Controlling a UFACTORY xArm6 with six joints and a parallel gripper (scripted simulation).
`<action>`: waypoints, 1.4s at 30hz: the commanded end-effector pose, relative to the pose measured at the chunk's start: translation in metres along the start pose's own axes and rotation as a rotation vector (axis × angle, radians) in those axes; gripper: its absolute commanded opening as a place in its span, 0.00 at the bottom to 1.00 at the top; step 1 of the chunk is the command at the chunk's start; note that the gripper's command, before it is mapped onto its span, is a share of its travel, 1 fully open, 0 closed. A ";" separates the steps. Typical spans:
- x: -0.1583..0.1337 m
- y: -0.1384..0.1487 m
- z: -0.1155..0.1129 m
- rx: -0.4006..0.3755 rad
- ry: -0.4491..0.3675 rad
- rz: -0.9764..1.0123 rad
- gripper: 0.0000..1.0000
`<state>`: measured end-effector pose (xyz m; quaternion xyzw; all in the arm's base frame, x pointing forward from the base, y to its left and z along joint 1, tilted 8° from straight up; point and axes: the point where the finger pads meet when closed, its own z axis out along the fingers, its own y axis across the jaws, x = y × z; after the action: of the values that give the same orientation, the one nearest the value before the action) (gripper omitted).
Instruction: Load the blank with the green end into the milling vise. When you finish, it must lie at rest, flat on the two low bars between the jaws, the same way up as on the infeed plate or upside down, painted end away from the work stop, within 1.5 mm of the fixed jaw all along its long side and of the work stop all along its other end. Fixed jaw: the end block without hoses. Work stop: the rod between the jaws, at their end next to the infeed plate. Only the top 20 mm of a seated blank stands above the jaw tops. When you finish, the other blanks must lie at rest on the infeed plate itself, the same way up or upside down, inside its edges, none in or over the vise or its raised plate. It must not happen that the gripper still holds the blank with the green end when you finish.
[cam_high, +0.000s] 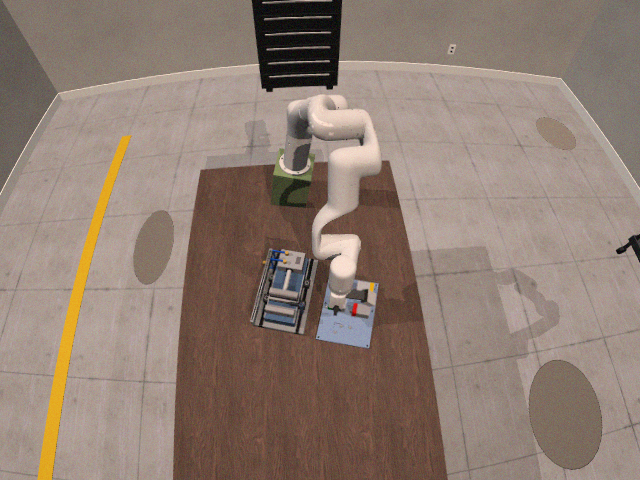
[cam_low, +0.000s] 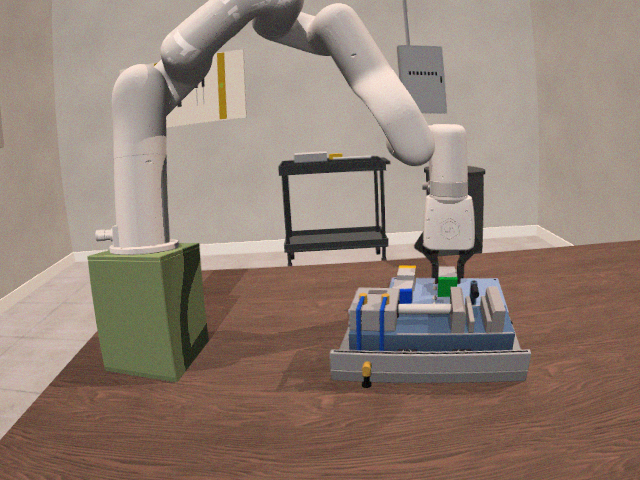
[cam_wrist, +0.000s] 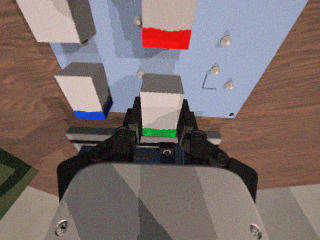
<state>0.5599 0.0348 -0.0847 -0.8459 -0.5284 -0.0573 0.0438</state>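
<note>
My jaws pinch the green-end blank (cam_wrist: 161, 107) by its long sides, over the infeed plate (cam_wrist: 260, 55). My gripper (cam_wrist: 160, 108) points straight down, wrist vertical. Red-end blank (cam_wrist: 167, 22) just ahead, blue-end blank (cam_wrist: 85, 92) beside. Vise (cam_low: 429, 315) adjacent.

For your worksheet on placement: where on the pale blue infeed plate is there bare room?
Bare: the plate's half beyond the red-ended blank, around small pegs. Crowded: the end effector holds the green-ended blank; the blue-ended blank lies alongside.
</note>
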 end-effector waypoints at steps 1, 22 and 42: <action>0.001 0.001 -0.007 -0.004 0.002 0.000 0.00; 0.001 0.001 -0.037 -0.004 0.002 0.000 0.00; 0.001 0.002 -0.080 -0.004 0.002 0.000 0.00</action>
<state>0.5551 0.0260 -0.0202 -0.8460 -0.5284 -0.0557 0.0449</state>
